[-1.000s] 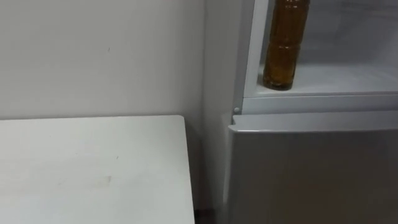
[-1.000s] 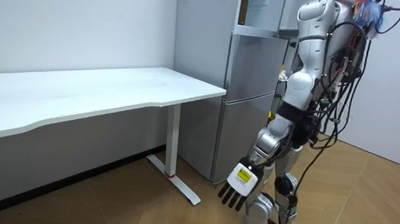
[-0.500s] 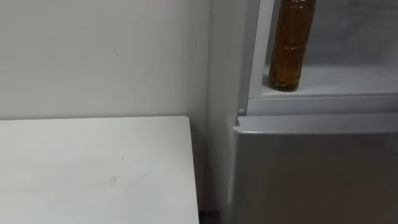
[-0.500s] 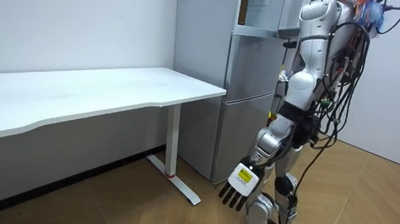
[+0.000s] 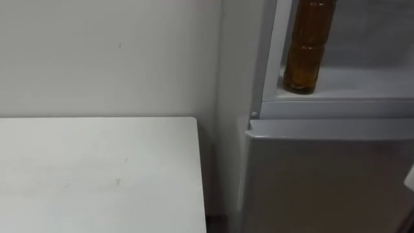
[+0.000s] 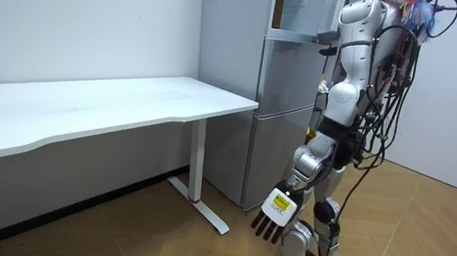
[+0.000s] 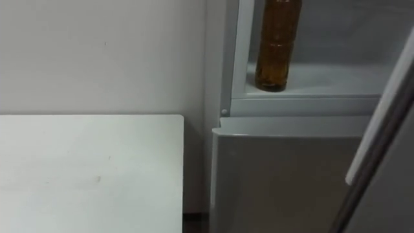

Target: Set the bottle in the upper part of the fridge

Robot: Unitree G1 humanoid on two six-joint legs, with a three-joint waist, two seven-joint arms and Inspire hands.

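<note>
Bottle (image 5: 309, 52) upright on shelf (image 5: 362, 84) of upper fridge (image 5: 272, 58), front left corner, nothing touching it. Looks full, so probably fairly heavy. Ribbed body likely stiff but a bit slippery (best grip round ribs, mid-height). Left hand (image 6: 275, 208) hangs low, fingers straight, empty. Right hand (image 6: 325, 39) up by fridge door (image 7: 381, 129), cannot tell its state.

bottle (image 5: 308, 48): amber-brown, with ribbed bands. fridge (image 5: 323, 175): plain silver-grey outside (white inside). table (image 5: 97, 175): plain white. wall (image 5: 97, 58): off-white. floor (image 6: 423, 248): light wood, herringbone pattern.
</note>
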